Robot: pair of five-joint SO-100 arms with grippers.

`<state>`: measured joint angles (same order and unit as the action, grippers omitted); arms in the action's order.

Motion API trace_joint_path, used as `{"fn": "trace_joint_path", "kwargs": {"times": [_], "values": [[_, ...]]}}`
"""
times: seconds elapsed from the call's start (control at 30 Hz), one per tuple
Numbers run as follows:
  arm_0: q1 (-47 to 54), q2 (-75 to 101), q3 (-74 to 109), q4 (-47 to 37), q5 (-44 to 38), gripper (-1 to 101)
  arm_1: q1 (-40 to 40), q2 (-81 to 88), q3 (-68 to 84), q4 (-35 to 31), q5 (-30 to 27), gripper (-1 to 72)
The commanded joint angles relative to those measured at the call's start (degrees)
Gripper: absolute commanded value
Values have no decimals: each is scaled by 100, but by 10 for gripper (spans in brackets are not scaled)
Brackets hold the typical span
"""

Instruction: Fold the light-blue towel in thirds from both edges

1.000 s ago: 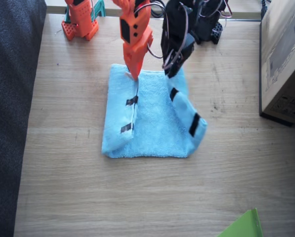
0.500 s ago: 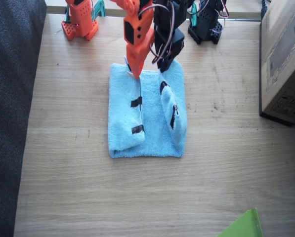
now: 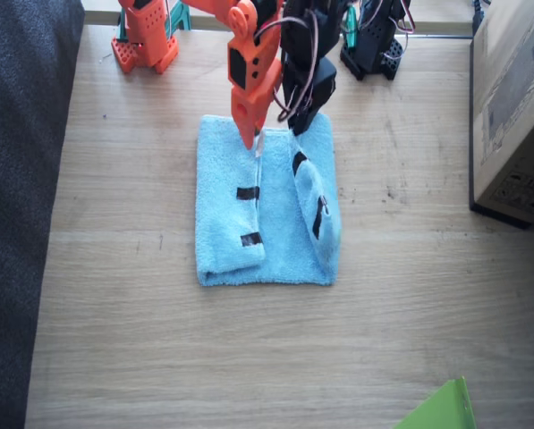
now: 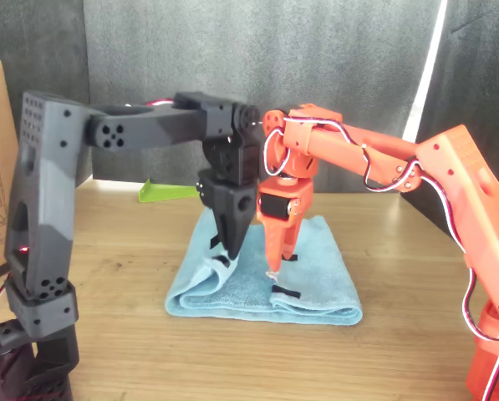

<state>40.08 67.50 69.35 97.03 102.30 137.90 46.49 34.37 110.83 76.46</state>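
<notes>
The light-blue towel (image 3: 280, 232) lies on the wooden table (image 3: 132, 295), also seen in the front view (image 4: 324, 267). One short edge (image 3: 253, 214), with black tape strips, is folded onto the middle. My orange right gripper (image 3: 251, 140) is shut on that edge's far corner, its tips touching the cloth (image 4: 274, 271). The other taped edge (image 3: 311, 192) curls up in a raised fold. My black left gripper (image 3: 299, 132) is shut on its far corner and holds it just above the towel (image 4: 227, 253). The two grippers stand close side by side.
A cardboard box (image 3: 517, 107) stands at the table's right side. A green sheet corner (image 3: 441, 411) pokes in at the near edge. Dark fabric (image 3: 16, 179) runs along the left. The arm bases (image 3: 146, 40) (image 3: 374, 45) sit at the far edge.
The left gripper has carried its taped edge inward over the towel, narrowing it. The right gripper shifted slightly towards the middle with its edge. Little moved in the last half second.
</notes>
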Motion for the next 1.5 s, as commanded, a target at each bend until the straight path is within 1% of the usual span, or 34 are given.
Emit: {"fn": "trace_joint_path", "kwargs": {"times": [0.0, 0.23, 0.37, 0.6, 0.63, 0.67, 0.73, 0.8, 0.87, 0.9, 1.0, 1.13, 1.17, 1.2, 1.23, 1.27, 1.3, 1.37, 1.47], "values": [[9, 70, -193, -9, 0, -2, -44, 729, -149, 53, -26, 227], [-149, -308, -554, 53, 62, -2, -1046, 2004, 826, 53, -220, 222], [-237, -589, -870, 88, 70, -2, -1529, 2707, 1406, 53, -334, 237], [-308, -1002, -1424, 237, 9, 1, -1775, 3103, 2013, 53, -431, 239], [-308, -1072, -1521, 264, -62, 43, -1784, 3111, 2030, 53, -413, 238], [-299, -1195, -1731, 396, -105, 134, -1793, 3111, 2030, 44, -360, 238], [-255, -1503, -2241, 756, -158, 242, -1802, 3094, 2030, 35, -325, 238], [-202, -1731, -2733, 1125, -132, 274, -1775, 3076, 2039, 44, -308, 235], [-193, -1837, -3094, 1371, -62, 342, -1740, 3041, 2048, 44, -281, 235], [-211, -1916, -3349, 1564, 0, 344, -1723, 3023, 2048, 44, -272, 235], [-237, -2083, -4148, 2039, 62, 338, -1705, 2988, 2057, 35, -220, 233], [105, -1090, -4034, 2065, 176, 326, -1951, 3041, 2294, -44, -185, 207], [299, -738, -3937, 2074, 185, 293, -2057, 3155, 2514, -141, -229, 192], [519, -378, -3806, 2074, 176, 228, -2162, 3313, 2795, -272, -255, 158], [791, -62, -3665, 2057, 88, 150, -2268, 3498, 3094, -448, -237, 76], [1143, 202, -3533, 2030, -88, 37, -2364, 3674, 3419, -642, -158, 3], [1556, 457, -3305, 1907, -334, -2, -2496, 3885, 3797, -905, -18, 0], [2628, 1125, -2373, 1274, -791, -2, -2865, 4465, 4755, -1679, 220, 0], [4228, 2153, -650, 18, -1116, -2, -3630, 5353, 6117, -2848, 448, 0]]}}
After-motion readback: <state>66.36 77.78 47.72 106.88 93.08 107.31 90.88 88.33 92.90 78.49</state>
